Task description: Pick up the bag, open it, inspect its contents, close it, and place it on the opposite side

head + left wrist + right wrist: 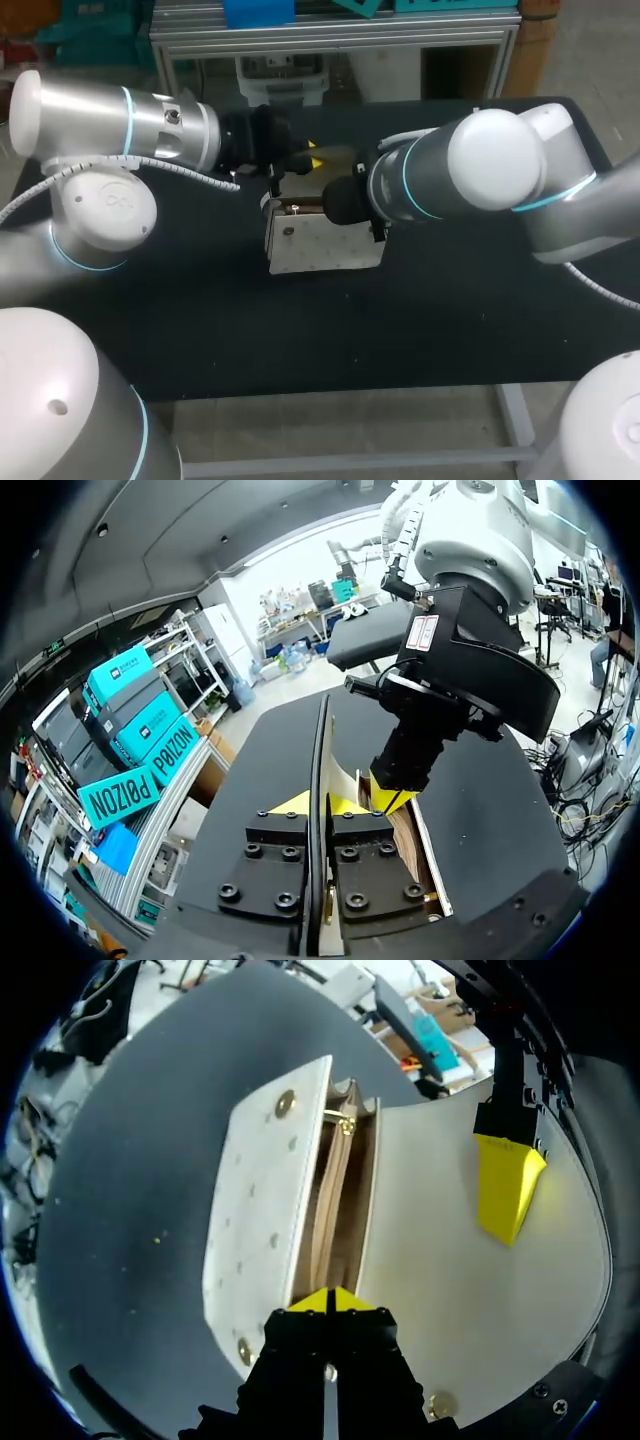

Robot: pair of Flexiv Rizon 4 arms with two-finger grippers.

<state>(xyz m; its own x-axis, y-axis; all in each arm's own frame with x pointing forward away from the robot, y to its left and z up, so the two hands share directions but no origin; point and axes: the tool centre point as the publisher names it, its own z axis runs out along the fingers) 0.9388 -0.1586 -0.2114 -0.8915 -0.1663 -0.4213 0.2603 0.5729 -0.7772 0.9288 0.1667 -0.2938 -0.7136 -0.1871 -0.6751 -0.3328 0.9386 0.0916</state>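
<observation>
A white studded bag point(322, 250) rests on the black table point(450, 330) at the middle, its mouth open. My left gripper point(312, 158) is behind the bag, shut on the edge of the raised flap point(460, 1270); in the left wrist view the thin flap edge point(321, 740) runs out from between that gripper's point(320, 803) yellow tips. My right gripper point(330, 1300) is at the bag's mouth, shut on an inner wall by the brown lining point(335, 1210). In the right wrist view, one yellow finger of the left gripper point(508, 1195) lies on the flap.
Both arms meet over the middle of the table, the right arm's forearm point(470, 170) crossing above its back right part. The table's front edge point(350, 392) runs below the bag.
</observation>
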